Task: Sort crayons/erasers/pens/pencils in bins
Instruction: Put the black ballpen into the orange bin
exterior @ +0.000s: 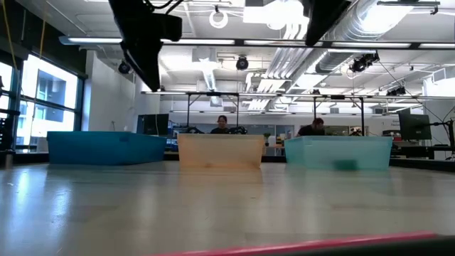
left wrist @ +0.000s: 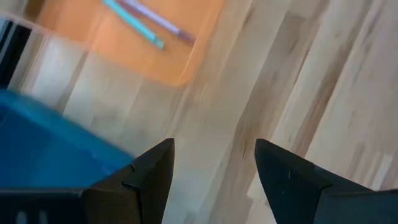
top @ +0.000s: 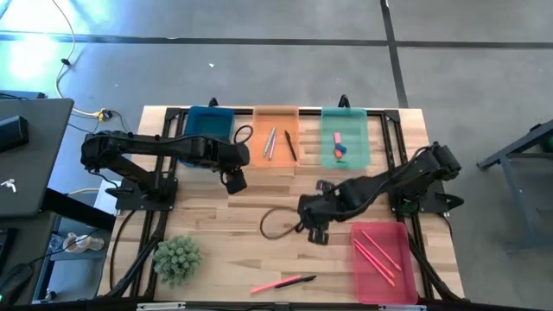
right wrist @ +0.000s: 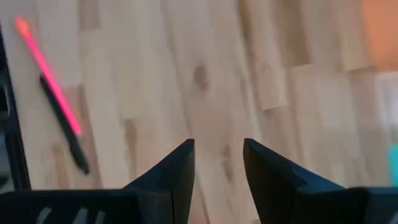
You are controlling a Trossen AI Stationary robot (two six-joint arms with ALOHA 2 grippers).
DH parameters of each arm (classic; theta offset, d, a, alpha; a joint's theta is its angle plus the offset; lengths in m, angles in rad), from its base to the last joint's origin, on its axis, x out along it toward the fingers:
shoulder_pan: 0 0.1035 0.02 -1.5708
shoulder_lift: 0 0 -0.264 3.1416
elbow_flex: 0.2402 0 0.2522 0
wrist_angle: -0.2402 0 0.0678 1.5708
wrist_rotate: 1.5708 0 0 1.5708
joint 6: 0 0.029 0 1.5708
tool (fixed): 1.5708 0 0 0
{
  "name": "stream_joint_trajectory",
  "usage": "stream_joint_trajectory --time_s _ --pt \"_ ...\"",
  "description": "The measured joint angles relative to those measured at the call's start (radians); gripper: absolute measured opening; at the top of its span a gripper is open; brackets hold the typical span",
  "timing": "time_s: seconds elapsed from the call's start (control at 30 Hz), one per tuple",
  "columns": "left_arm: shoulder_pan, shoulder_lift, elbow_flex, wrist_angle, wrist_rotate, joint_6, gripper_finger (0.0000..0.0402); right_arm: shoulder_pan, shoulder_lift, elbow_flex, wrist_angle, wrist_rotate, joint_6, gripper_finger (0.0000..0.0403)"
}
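Note:
My left gripper is open and empty above the bare table, just near of the blue bin and the orange bin. The orange bin holds pens. My right gripper is open and empty above the table's middle. A pink stick and a black pen lie side by side near the front edge. The green bin holds a red-pink eraser and a blue eraser. The red-pink bin holds pink sticks.
A small green plant stands at the front left. A dark cable loop sticks out from my right gripper above the table. Black frame rails run along the table's sides. People sit in the room beyond the bins.

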Motion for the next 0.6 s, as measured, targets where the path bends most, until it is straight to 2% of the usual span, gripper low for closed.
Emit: stream_joint_trajectory --time_s 0.17,0.6 --pt "-0.035 0.0 0.0 -0.064 -0.024 -0.088 0.0213 0.063 0.046 0.0 0.002 -0.035 -0.034 0.0128" --pt "-0.148 0.0 0.0 -0.062 -0.023 -0.277 0.0213 0.22 0.146 0.0 0.113 -0.08 -0.139 0.0128"
